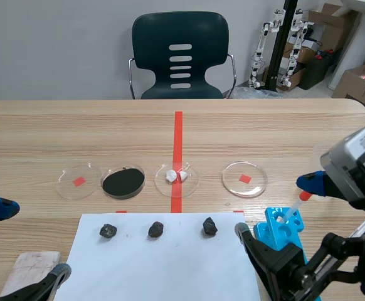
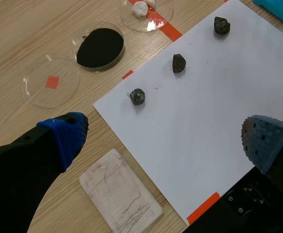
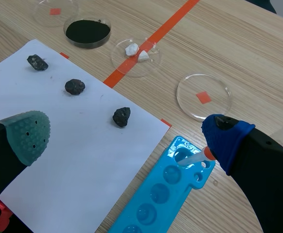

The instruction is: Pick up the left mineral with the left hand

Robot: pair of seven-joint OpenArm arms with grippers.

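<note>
left gripper (image 2: 165, 138) has its fingers wide apart and nothing between them, one blue dotted pad off the left edge of the white paper sheet (image 2: 204, 121), the other grey-blue pad over the sheet itself. target is the left mineral (image 2: 137, 96), a small dark grey lumpy rock with pale flecks, lying on the sheet close to its far-left corner. it's ahead of the open fingers and to their right, well apart from both pads, so the move looks like forward and down with a shift right. the rock is chunky and nearly as wide as long, with no clear long axis, so finger angle probably matters little. its rough, angular faces should grip ok on the soft pads. the left arm is clearly the nearer one; the right gripper (image 3: 126, 136) is open too, over the sheet's right side. two similar dark rocks, the middle mineral (image 2: 179, 63) and the right mineral (image 2: 221, 25), sit in a row with it along the sheet's far edge, apart from each other. a scuffed white rectangular slab (image 2: 119, 191) lies just off the sheet's left edge, under the gripper.
</note>
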